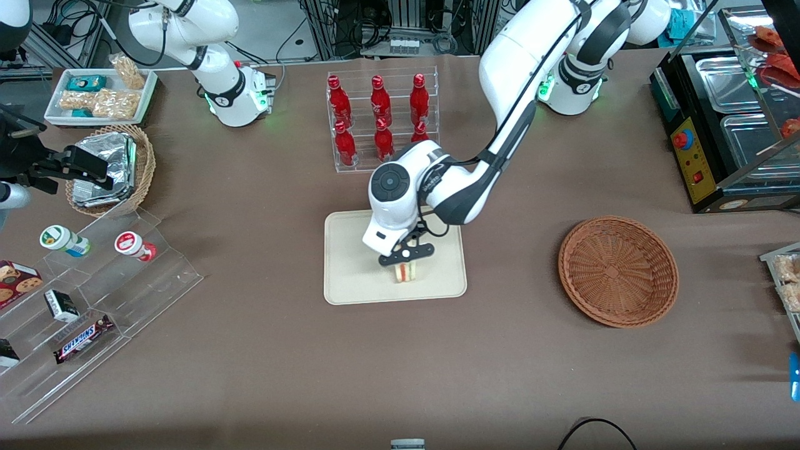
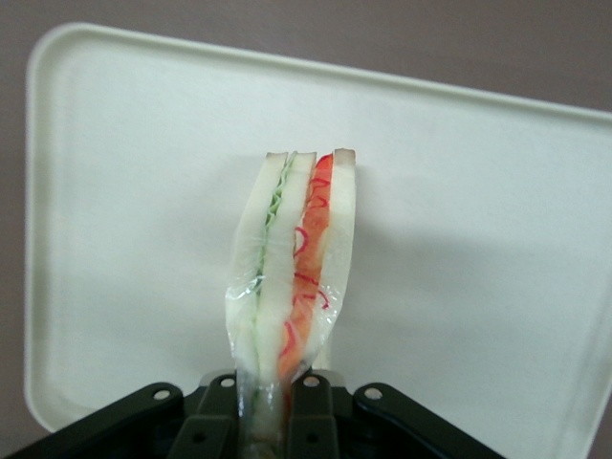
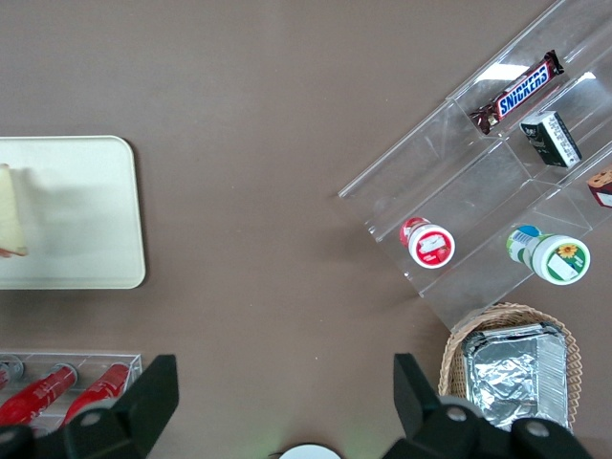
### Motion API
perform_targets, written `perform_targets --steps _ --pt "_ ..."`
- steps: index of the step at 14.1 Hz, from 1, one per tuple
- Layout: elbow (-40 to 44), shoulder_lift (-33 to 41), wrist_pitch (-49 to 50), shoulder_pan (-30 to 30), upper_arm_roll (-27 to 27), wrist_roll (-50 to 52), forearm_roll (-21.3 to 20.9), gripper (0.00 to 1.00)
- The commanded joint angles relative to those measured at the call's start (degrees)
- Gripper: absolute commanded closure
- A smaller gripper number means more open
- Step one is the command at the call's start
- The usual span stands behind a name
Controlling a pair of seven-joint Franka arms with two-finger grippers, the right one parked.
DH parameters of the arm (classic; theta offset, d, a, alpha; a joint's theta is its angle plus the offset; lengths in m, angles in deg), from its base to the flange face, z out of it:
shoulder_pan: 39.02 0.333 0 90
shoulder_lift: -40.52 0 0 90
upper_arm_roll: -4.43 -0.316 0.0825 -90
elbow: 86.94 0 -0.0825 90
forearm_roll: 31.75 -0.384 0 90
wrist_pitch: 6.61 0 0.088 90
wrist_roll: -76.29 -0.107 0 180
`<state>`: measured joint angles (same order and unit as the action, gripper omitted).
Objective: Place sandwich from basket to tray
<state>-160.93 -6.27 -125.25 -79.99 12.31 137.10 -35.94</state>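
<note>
The sandwich (image 1: 407,272) (image 2: 292,258), a wrapped wedge of pale bread with red and green layers, hangs upright over the cream tray (image 1: 356,250) (image 2: 124,191). My left gripper (image 1: 406,262) (image 2: 273,406) is shut on its narrow wrapped end. The sandwich's free end is close to the tray surface; whether it touches I cannot tell. The reddish-brown basket (image 1: 617,270) sits on the table toward the working arm's end, with nothing in it. The right wrist view shows the tray (image 3: 86,210) with an edge of the sandwich (image 3: 10,225).
A clear rack of red bottles (image 1: 381,122) stands farther from the front camera than the tray. Toward the parked arm's end are a tan basket of foil packs (image 1: 112,169), a white dish of snack bags (image 1: 100,94) and a stepped acrylic shelf (image 1: 94,281). A food warmer (image 1: 731,112) stands past the basket.
</note>
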Motion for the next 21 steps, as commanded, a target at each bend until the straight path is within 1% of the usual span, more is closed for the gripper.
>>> perform_targets --steps 1,3,4,5,6,9,12,14,15,17,19,21 --pt "2.19 -2.69 -2.37 -0.33 1.34 1.15 0.06 1.00" --pt "2.19 -3.31 -3.26 -1.03 1.34 1.84 -0.20 0.97" --pt "2.01 -3.31 -3.27 -1.21 1.26 2.20 -0.55 0.91" --pt "2.01 -3.14 -3.27 -1.30 1.17 2.29 -0.73 0.66" --pt "1.92 -2.96 -3.09 -1.30 1.08 2.20 -0.99 0.01" --pt "1.31 -0.42 -2.04 -1.04 0.82 2.46 -1.35 0.00" --pt "0.26 5.37 3.84 -0.69 0.73 1.76 -1.78 0.00" --pt "-5.34 12.04 5.08 0.10 -0.50 -0.33 -3.45 0.00" --pt "-8.33 15.03 5.52 0.63 -1.11 0.17 -3.37 0.00" --pt "-11.34 18.38 10.33 2.82 -1.47 0.18 -3.19 0.00" --pt "-12.92 20.06 11.76 7.20 -1.47 -1.31 -3.37 0.00" --pt "-16.25 22.34 11.76 10.45 -1.56 -6.99 -3.37 0.00"
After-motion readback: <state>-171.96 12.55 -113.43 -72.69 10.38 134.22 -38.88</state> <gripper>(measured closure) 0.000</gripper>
